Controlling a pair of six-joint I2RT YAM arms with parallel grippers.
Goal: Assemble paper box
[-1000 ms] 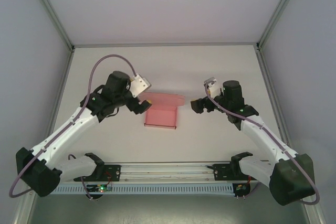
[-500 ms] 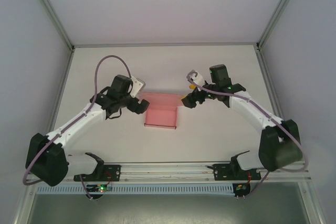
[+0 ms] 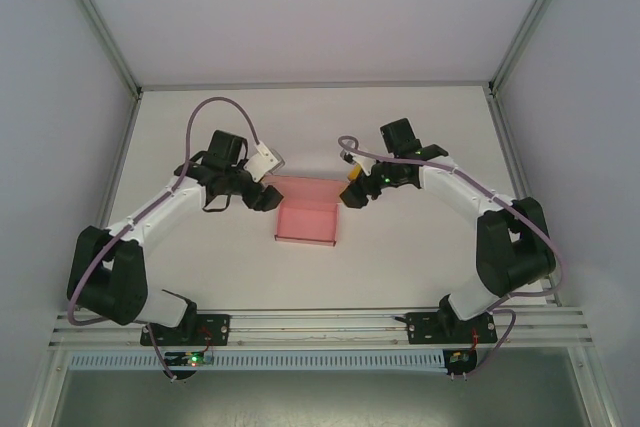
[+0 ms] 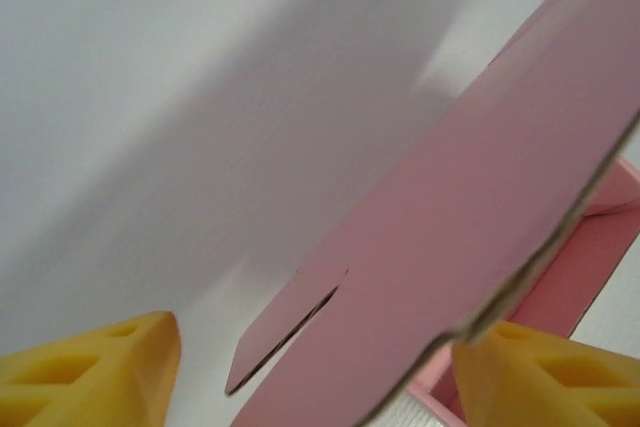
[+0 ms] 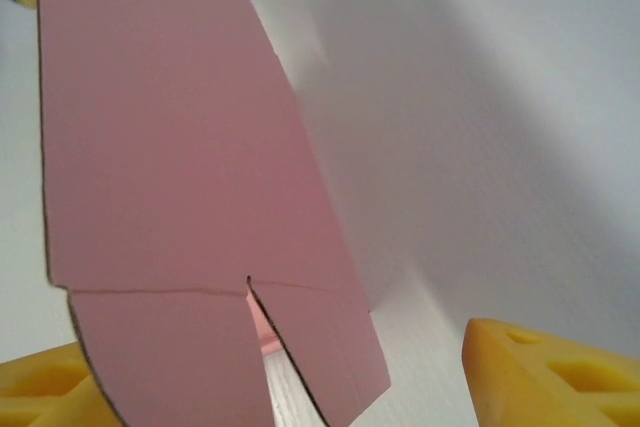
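The paper box (image 3: 305,222) is a low pink tray in the middle of the table, with a long flap (image 3: 308,189) reaching back from its far edge. My left gripper (image 3: 266,197) is at the flap's left end and my right gripper (image 3: 352,194) at its right end. In the left wrist view the flap (image 4: 450,217) slants between the yellow fingers (image 4: 90,367) of the open left gripper (image 4: 320,377), its edge against the right finger. In the right wrist view the slit flap (image 5: 170,147) stands between the fingers (image 5: 550,377) of the open right gripper (image 5: 300,387), close to the left one.
The white table (image 3: 421,127) is walled by grey panels on the left, right and back. A metal rail (image 3: 320,322) with both arm bases runs along the near edge. The left arm's purple cable (image 3: 215,107) loops above its wrist.
The right gripper has moved inward to the right end of the box's rear flap, the left has come down at its left end, and their jaws have narrowed. The right arm has swung its elbow slightly inward. The box has stayed put.
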